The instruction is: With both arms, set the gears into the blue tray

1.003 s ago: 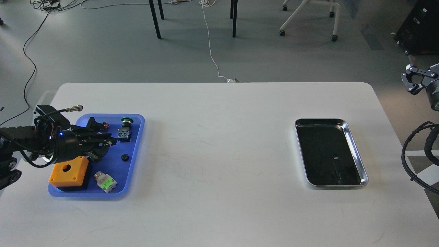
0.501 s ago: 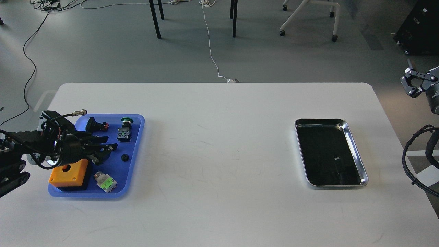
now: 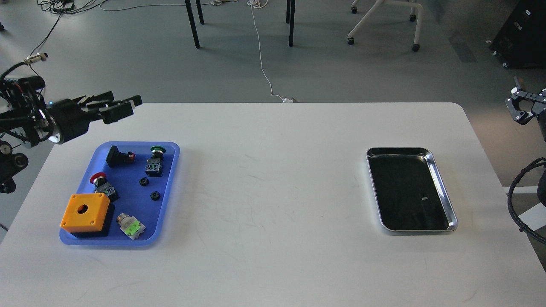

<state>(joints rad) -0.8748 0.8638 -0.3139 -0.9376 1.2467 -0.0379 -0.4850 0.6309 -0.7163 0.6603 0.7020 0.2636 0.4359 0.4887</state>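
Both gears already lie inside the blue tray: 1 gear near the tray's middle, the other gear just beside it, slightly nearer the robot and toward the tray's right rim. They sit apart from each other, flat on the blue floor, among a red-capped button, a green-capped button and an orange box.

The left gripper hangs above the table's far left corner, beyond the tray's far rim. From its fingers the gears lie back toward the robot and lower, with the tray's far rim between. The fingers look spread and empty; nothing is between them.

The right gripper is off the table's right edge, well apart from everything, with the steel tray between it and the gears. Its 2 fingers stand apart around nothing.

The left arm is far nearer. By how things lie, the placing looks finished, so the coming move is likely just clearing away from the tray.
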